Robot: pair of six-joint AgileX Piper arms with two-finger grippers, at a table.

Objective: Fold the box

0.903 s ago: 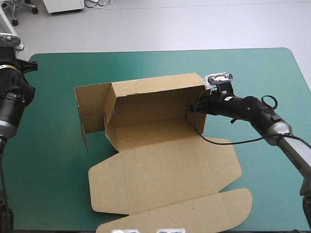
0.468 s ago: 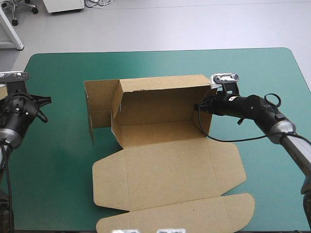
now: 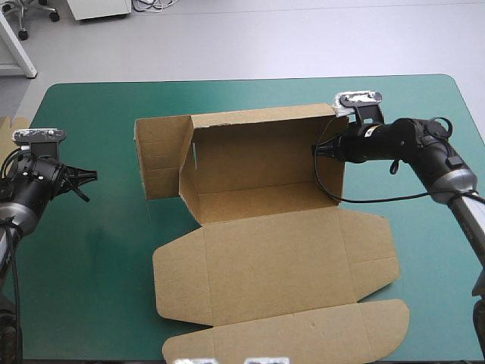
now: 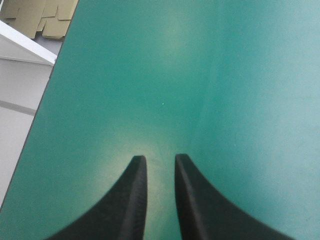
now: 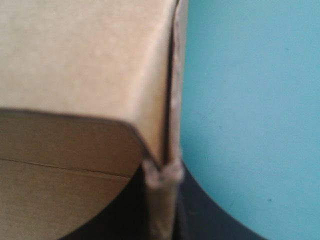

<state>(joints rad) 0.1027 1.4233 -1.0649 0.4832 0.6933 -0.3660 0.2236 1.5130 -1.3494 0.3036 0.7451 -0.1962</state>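
Note:
The brown box (image 3: 258,163) stands on the teal-green cover with its back wall and right wall raised. Its lid (image 3: 280,280) lies flat toward the table's front edge. A left side flap (image 3: 161,155) stands splayed outward. My right gripper (image 3: 320,149) is shut on the top of the right wall; in the right wrist view the board's edge (image 5: 161,185) runs between the black fingers (image 5: 205,215). My left gripper (image 3: 85,180) hovers over bare cover left of the box, well apart from it. Its fingers (image 4: 135,185) stand a narrow gap apart with nothing between them.
More brown board (image 4: 42,15) lies beyond the table's left edge, also showing as brown board (image 3: 14,123) in the high view. A white surface (image 4: 20,47) sits beside that edge. Bare teal-green cover (image 3: 91,265) stretches left of the box and along the far side.
The box has slid and turned toward the right, drawn by my right gripper on its wall. My left arm has come down and moved rightward toward the box.

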